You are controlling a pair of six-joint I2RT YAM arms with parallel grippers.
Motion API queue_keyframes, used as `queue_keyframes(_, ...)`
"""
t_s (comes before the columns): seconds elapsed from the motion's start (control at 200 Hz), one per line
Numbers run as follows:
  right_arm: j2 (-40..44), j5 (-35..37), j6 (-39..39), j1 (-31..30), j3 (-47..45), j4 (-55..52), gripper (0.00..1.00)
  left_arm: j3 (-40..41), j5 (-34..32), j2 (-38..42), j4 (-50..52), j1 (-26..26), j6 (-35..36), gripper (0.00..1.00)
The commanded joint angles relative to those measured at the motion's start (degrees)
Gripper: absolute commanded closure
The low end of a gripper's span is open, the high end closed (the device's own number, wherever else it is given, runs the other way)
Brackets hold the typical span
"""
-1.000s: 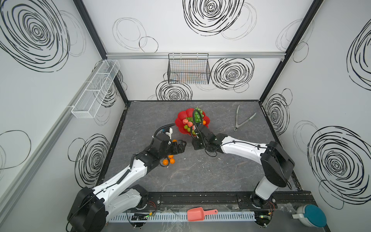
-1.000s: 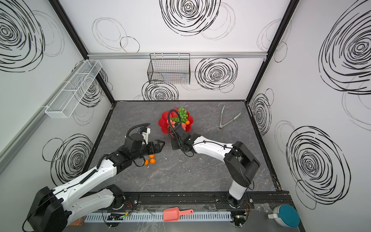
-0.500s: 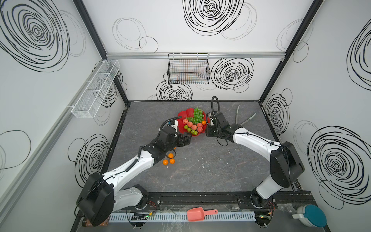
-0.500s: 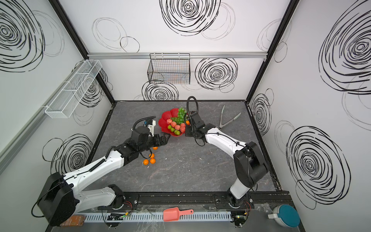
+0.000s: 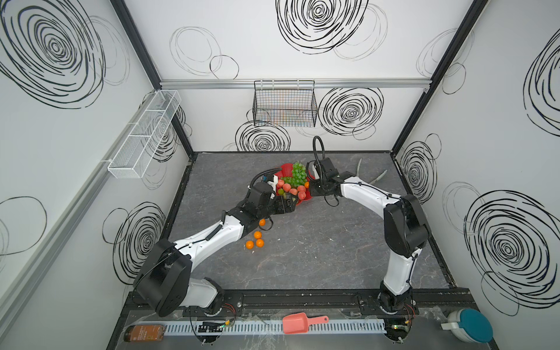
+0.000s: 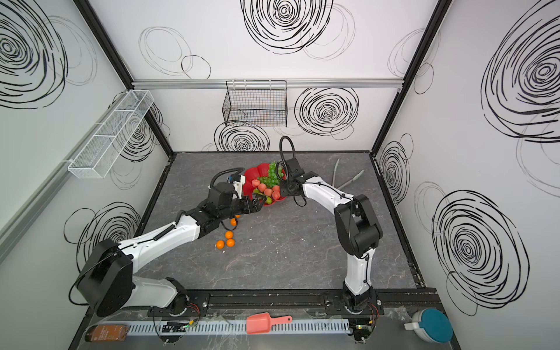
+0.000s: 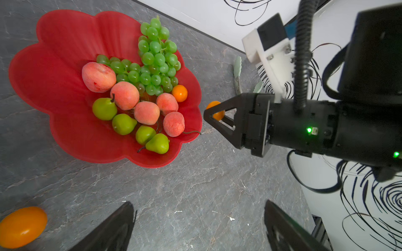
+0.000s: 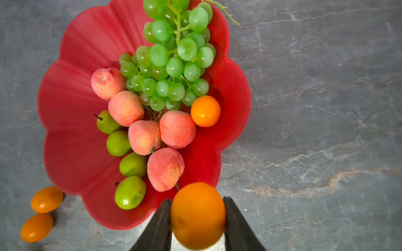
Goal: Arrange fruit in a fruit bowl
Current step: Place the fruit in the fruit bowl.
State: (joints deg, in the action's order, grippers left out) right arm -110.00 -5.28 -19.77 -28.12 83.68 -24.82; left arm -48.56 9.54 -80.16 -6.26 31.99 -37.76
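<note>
Right jaws grip a tangerine (image 8: 198, 215) at the rim of the fruit bowl (image 8: 71, 121) just ahead, left jaws wide open, empty; let go early and it could bounce off the nearest peach (image 8: 165, 169) onto the worktop (image 8: 315, 130)!

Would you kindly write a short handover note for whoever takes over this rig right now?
Right hand: shut on a tangerine, held at the red bowl rim, not yet released.
Left hand: open and empty, over the table beside the bowl.
In the bowl: grapes, five peaches, four pears and a second tangerine.
On the table: at least four loose tangerines.
Done: grapes, peaches and pears are in.
Left: drop the held tangerine in, then fetch the loose ones.
</note>
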Motion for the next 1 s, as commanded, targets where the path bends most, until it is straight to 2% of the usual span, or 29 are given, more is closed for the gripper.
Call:
queue_keyframes(0.0,-2.41,2.4,4.31,-0.01,3.52,-4.13,0.61,-0.04,2.6,-0.76,-5.75,-0.84,-0.81,0.04)
queue_keyframes(0.325,-8.41,3.61,6.77,0.0,9.4,-6.14,0.61,1.43,3.46,-1.18,-7.01,-1.65,-1.18,0.04)
queue_keyframes(0.995,-13.14,4.76,7.04,0.06,14.54,-7.46,0.55,1.27,4.35,-2.1,-7.03,-2.18,-1.1,0.04)
